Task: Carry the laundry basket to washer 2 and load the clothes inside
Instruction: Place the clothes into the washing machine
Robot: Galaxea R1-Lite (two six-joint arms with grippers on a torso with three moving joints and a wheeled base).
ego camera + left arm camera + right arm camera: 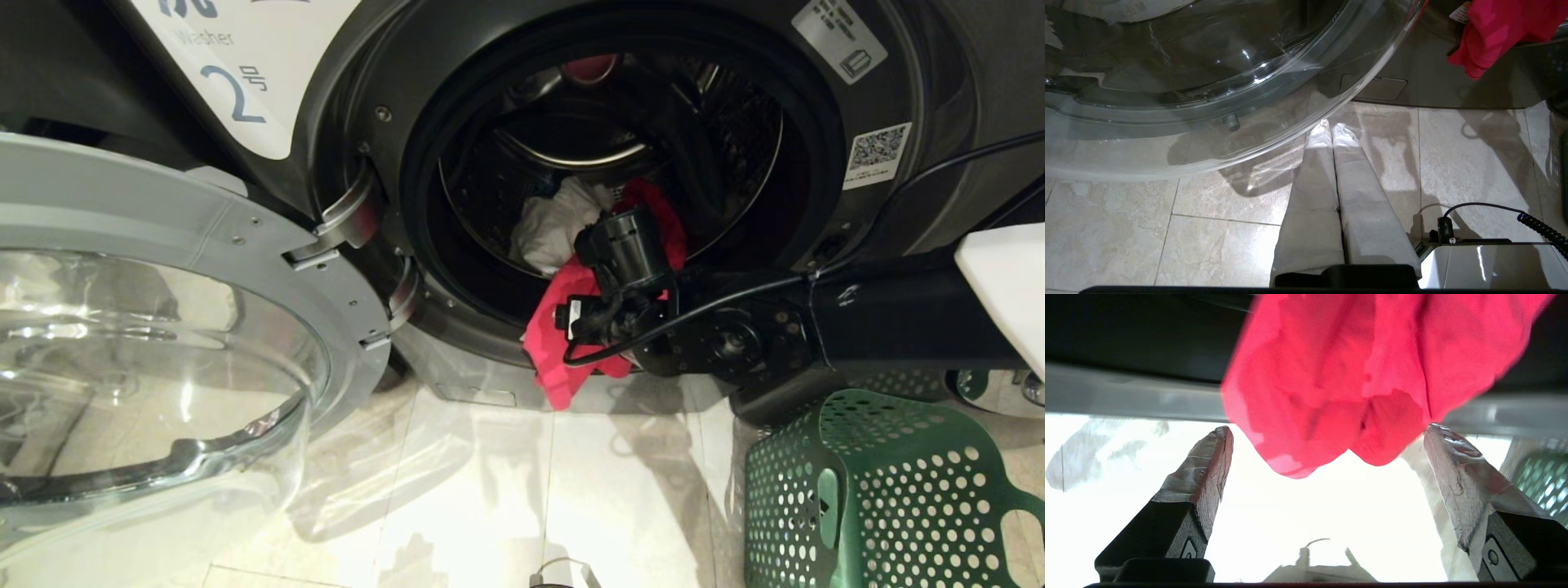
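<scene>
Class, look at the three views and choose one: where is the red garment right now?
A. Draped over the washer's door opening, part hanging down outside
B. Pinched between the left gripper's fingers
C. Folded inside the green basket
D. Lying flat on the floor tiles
A: the red garment spills from the drum of washer 2 over its lower rim and hangs down the front, above the floor.

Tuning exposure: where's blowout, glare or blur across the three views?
Right wrist view: floor behind the open right gripper is blown to white; the red garment is soft with blur. Left wrist view: glare streaks on the glass door. Head view: drum interior very dark; floor tiles reflective.
</scene>
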